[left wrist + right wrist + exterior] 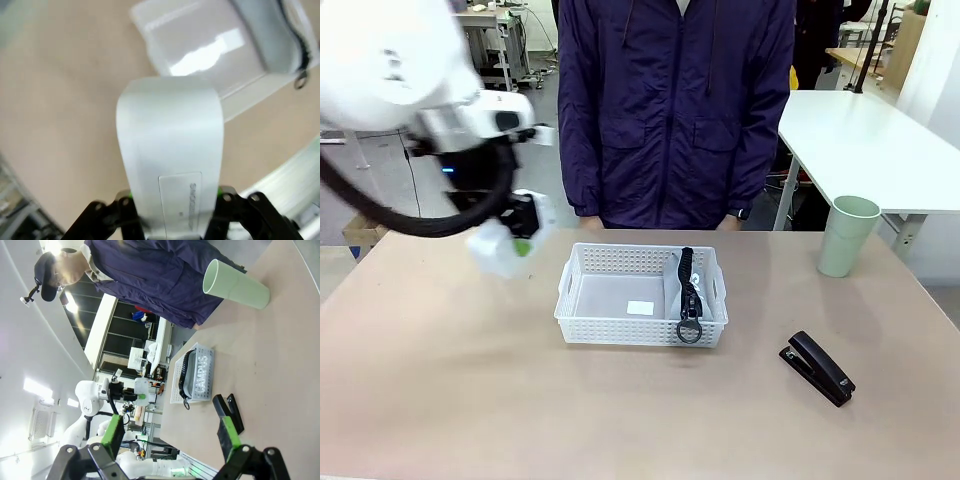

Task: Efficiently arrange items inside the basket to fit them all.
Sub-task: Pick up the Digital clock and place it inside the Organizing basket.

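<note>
At far left the left gripper [172,202] is clamped on one end of the box [170,140] and holds it in the air above the table [440,380], just left of the basket [640,328]. The box looks light and stiff, with smooth, glossy faces that could slide between the pads, so a hold across its narrow sides near the middle would be steadier than this end grip. A label [180,192] near the held end carries one line of small print that is too blurred to read.

The basket sits mid-table. The pouch [262,30] stands on edge along its right side, and the strap [690,290] hangs over the front wall. The left part of the floor is bare, which seems the natural place for the box. The pouch is soft and will give way to make room, and "CAMPUS" reads on its side in the right wrist view.

Right of the basket the stapler [817,367] lies flat on the table. It is probably the heaviest item, rigid, and best pinched across its body. Behind it the cup [847,235] stands upright. It is light and easily tipped, so take it by the wall near the rim.

The right gripper [171,437] hangs with its fingers spread wide, holding nothing.
</note>
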